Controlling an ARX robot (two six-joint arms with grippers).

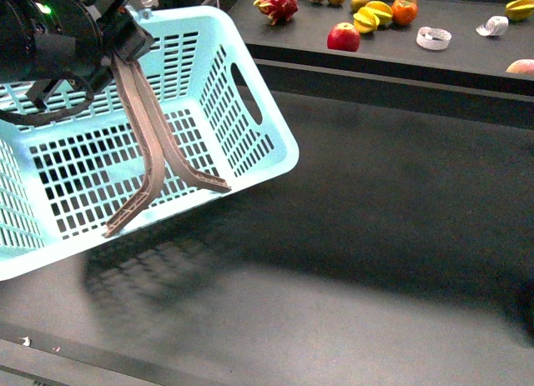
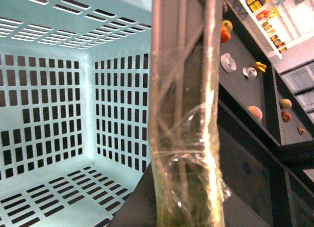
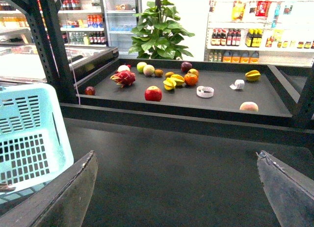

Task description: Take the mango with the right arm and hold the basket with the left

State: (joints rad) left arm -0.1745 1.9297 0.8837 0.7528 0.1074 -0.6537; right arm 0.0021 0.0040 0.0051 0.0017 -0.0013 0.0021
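Downward, left arm (image 1: pixel 52 37) over tilted basket (image 1: pixel 265 149)

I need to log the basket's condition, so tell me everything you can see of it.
The basket is light blue-green plastic, with slotted walls and floor, a smooth rim and an oval hand hole in one end wall. It is tilted at the front view's left, partly cut off, above a shadow on the dark surface. Nothing shows inside. The left gripper is nearly closed, most likely gripping the basket's edge.
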